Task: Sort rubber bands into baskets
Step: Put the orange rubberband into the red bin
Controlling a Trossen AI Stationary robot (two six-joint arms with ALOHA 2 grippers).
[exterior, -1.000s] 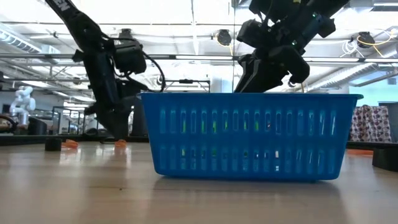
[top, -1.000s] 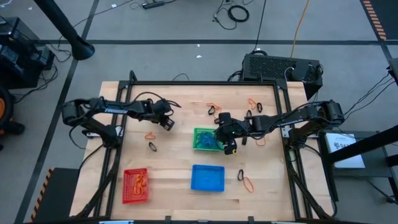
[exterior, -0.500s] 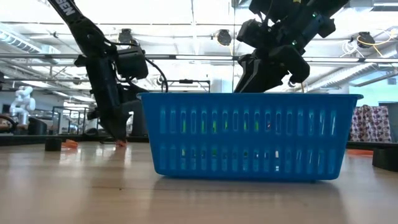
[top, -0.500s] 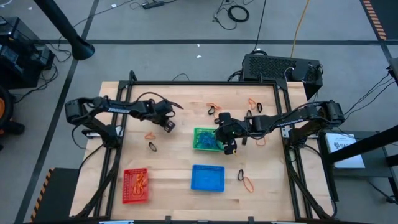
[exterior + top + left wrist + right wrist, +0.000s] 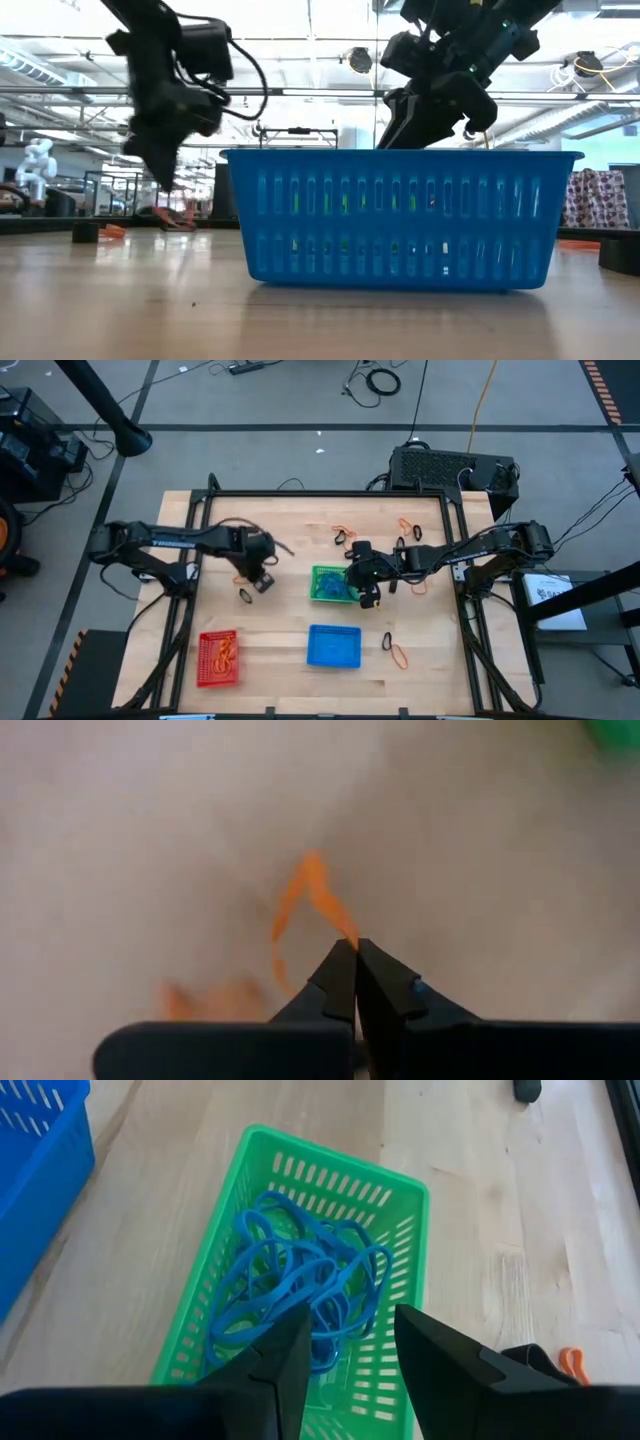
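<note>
1. Left of centre in the high view, the left arm's fingers have moved down-frame and closed, pinching an orange rubber band above the tabletop.
2. At centre, the right arm's fingers stay parted, holding nothing, over the green basket of blue bands.

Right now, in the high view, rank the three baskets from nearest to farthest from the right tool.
1. Green basket: directly under the right tool, at its right edge, holding blue rubber bands.
2. Blue basket: toward the table's front, slightly left of the tool.
3. Red basket: front-left corner, clearly farthest.
</note>
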